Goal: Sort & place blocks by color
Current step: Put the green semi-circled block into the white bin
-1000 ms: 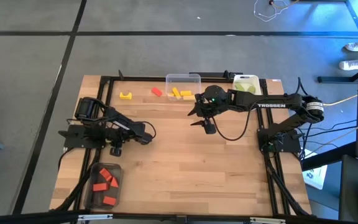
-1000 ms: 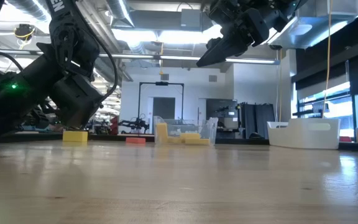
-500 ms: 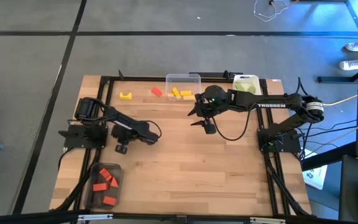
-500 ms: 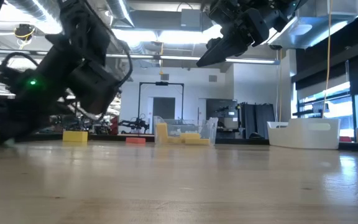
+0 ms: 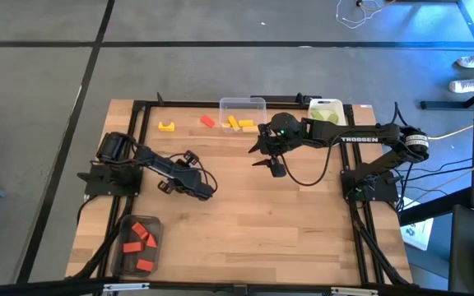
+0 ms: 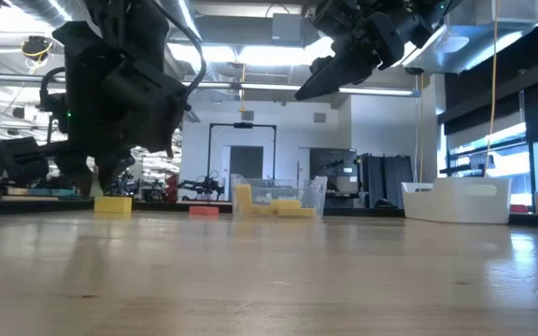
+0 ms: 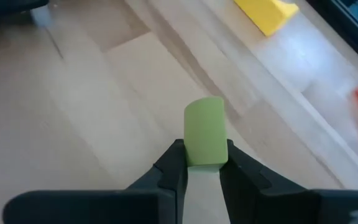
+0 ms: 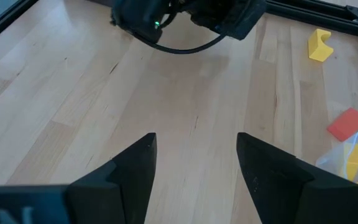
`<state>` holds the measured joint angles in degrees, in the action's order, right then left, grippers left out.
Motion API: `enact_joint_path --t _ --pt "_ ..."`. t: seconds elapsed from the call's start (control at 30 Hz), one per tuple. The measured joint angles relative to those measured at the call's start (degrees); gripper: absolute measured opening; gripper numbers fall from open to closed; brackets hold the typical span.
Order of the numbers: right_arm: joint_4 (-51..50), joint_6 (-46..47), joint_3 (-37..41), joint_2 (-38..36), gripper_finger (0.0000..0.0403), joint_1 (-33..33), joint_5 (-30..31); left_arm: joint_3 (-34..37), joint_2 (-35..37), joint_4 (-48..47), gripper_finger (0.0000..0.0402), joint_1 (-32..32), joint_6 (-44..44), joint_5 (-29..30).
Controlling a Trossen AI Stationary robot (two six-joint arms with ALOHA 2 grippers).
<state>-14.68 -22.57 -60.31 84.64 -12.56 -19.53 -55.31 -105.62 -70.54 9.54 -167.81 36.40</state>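
Green block (image 7: 204, 132) is sitting pinched between the left gripper (image 7: 202, 163) fingers above the worktop (image 7: 92, 106); the right gripper (image 8: 194, 163) is hanging with fingers spread.

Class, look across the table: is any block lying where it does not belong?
Yes. A red block lies loose on the table by the clear container with the yellow blocks, far from the bin of red blocks. A yellow block lies loose too.
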Motion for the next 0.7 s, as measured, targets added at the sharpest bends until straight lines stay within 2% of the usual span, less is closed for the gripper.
enact_joint_path --t 0.4,0.7 --pt "0.15 0.00 0.00 0.00 0.0223 -0.01 0.00 0.00 0.00 0.26 0.0068 0.14 3.96 2.79" --pt "0.15 0.00 0.00 0.00 0.0223 -0.01 0.00 0.00 0.00 6.27 0.0068 -0.28 17.31 5.21"
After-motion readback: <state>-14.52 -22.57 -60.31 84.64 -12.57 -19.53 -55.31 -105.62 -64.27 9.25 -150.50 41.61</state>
